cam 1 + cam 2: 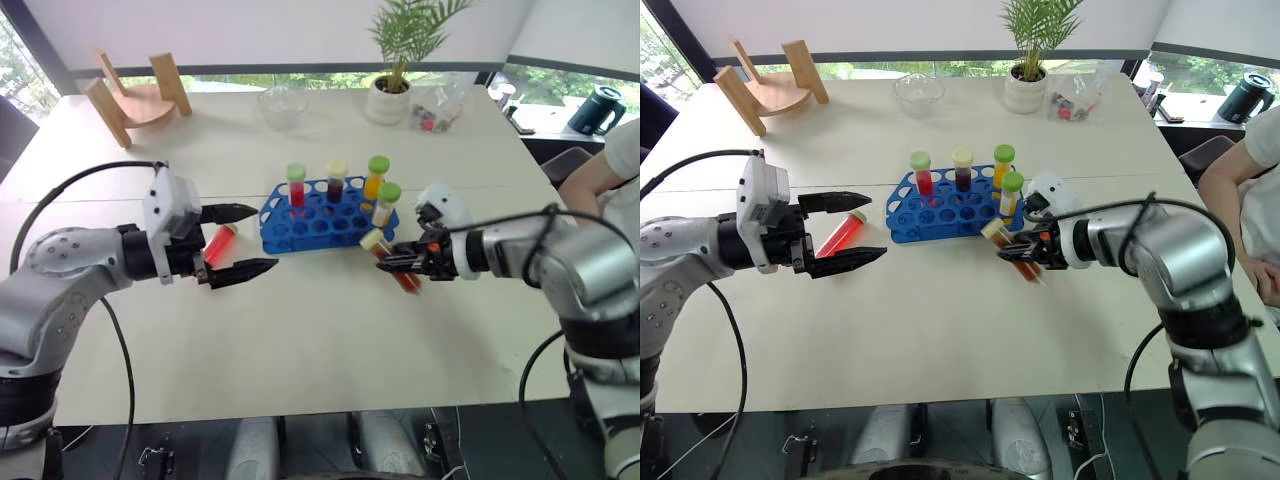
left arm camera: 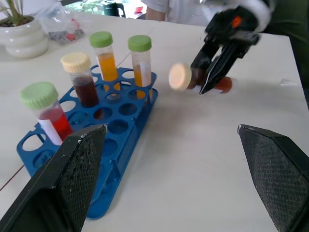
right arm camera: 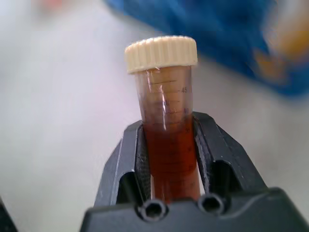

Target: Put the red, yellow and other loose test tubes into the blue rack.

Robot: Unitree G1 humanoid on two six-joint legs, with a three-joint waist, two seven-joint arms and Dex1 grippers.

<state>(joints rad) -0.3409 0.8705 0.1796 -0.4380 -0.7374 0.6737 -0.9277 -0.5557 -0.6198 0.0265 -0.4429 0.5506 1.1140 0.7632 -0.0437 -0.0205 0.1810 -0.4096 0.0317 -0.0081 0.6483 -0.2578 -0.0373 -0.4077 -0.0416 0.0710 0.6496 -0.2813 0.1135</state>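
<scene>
Right jaws (image 1: 400, 262) clamped on the cream-capped brown tube (image 3: 166, 125), graduation marks legible at the wrist; left jaws (image 1: 240, 240) wide apart.

The only writing I can make out is the measuring scale printed on the brown tube with the cream cap (image 3: 166, 140): fine tick marks run down its clear wall, with the number 45 beside an upper tick. Fainter marks lower down cannot be read. The white labels on the tubes standing in the blue rack (image 2: 116, 145) are too small to read.
</scene>
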